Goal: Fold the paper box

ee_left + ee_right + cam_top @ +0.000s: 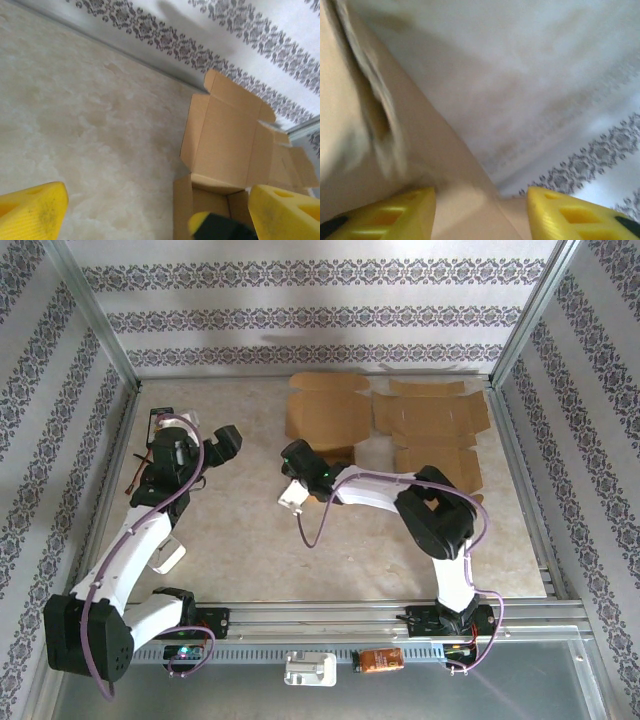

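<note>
The paper box (325,412) is brown cardboard, partly folded, standing at the back middle of the table with its lid flap raised. My right gripper (297,454) reaches left to the box's near-left corner. In the right wrist view its yellow fingers (395,212) stand apart with a box wall (460,200) between them, not pinched; the gripper (481,206) is open. My left gripper (228,438) hovers left of the box, open and empty. In the left wrist view the left gripper (157,212) points at the box (225,140), and the right gripper's tip (215,227) shows inside the box.
A second, flat cardboard blank (432,428) lies to the right of the box. Metal frame posts and patterned walls (300,315) close in the table. On the front rail sit a white part (310,670) and an orange object (380,660).
</note>
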Motion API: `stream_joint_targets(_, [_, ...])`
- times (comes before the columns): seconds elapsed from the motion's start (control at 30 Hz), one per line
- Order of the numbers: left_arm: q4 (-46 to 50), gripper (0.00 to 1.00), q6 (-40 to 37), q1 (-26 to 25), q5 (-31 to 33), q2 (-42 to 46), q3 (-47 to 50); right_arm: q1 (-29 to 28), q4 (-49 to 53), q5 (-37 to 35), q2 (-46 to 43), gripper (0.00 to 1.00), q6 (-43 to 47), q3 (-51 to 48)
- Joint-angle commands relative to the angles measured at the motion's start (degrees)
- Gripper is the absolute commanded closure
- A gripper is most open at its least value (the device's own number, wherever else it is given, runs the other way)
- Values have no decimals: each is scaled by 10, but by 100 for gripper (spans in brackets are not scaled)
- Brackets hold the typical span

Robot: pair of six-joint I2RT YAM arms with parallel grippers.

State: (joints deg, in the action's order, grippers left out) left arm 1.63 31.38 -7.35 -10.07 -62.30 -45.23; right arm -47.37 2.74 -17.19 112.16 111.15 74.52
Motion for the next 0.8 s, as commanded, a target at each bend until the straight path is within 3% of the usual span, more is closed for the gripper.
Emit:
stream_joint_targets(0.0, [38, 8, -58, -35, 17, -33, -27, 2, 9, -18, -58, 47, -144, 3])
stream_joint_targets(0.1, [55, 9, -36, -63, 22, -77, -54, 6, 41, -38, -96, 45, -342, 16])
stream_joint_targets(0.17, [97, 12, -16, -72, -3, -126, -99, 28, 114, -17, -131, 41, -560, 42])
stream_joint_targets(0.23, [132, 13, -20, -72, -66, -191, -152, 84, 200, 88, -166, 33, -821, 69])
stream_joint_targets(0.3, [160, 14, -36, -72, -101, -257, -203, 168, 237, 255, -184, 24, -1030, 77])
stream_joint_targets(0.4, [194, 14, -77, -69, -122, -336, -283, 271, 238, 406, -157, 21, -1223, 90])
stream_joint_targets(0.6, [229, 16, -138, -46, -181, -488, -464, 346, 271, 478, -27, 21, -1261, 193])
stream_joint_targets(0.77, [240, 16, -155, -31, -236, -592, -572, 358, 303, 491, 66, 22, -1244, 285])
